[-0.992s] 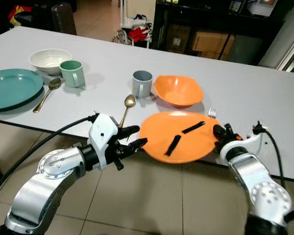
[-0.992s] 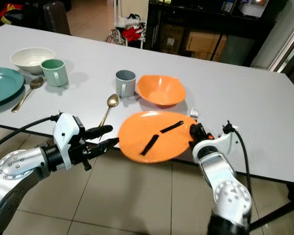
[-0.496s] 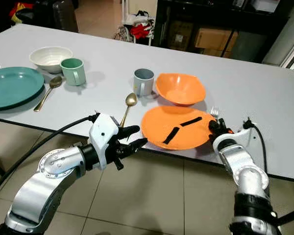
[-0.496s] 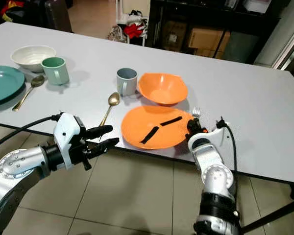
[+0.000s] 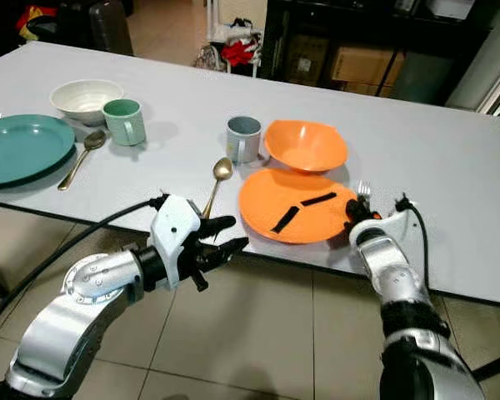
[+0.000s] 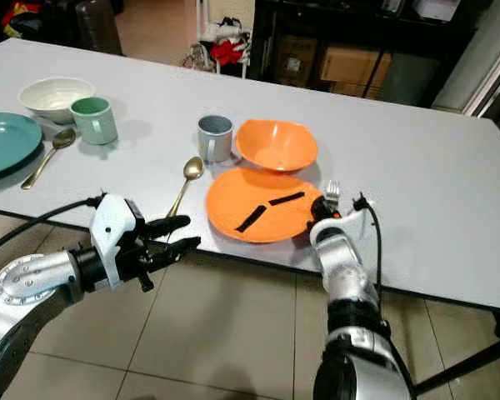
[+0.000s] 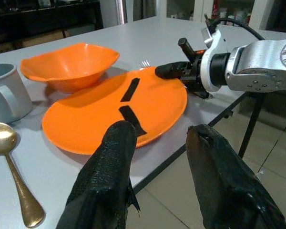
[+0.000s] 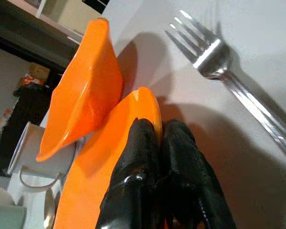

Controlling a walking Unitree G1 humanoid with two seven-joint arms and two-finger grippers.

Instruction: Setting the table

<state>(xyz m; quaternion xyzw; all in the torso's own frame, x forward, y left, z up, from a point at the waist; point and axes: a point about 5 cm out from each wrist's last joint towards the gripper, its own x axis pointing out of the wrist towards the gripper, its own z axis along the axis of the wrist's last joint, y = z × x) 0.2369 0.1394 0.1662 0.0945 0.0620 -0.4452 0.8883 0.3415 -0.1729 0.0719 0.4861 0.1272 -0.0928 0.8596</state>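
Orange plate (image 5: 293, 215) was tilted, its right side held up off the grey counter (image 5: 433, 158) near its front edge, two black strips on its face. Right gripper (image 5: 351, 218) sat at the plate's right rim, jaws clenched on that rim; in the right wrist view the black fingers (image 8: 148, 191) pinched the plate's edge between them. A fork (image 8: 238, 81) lay on the counter just beside the gripper, tines pointing away from the front edge.

Orange bowl (image 5: 305, 149) stood just behind the plate, very close to its far rim; whether they touched could not be told. Grey mug (image 5: 242, 139) stood just left of the bowl. Gold spoon (image 5: 217, 183) lay left of the plate, bowl end near the mug.

Left gripper (image 5: 221, 246) hovered off the counter's front edge, over the tiled floor (image 5: 258, 333), left of the plate and apart from it, jaws released and empty.

Far left of the counter: teal plate (image 5: 21, 148), a second spoon (image 5: 80, 158) beside it, green mug (image 5: 123, 122) and white bowl (image 5: 85, 99) behind.
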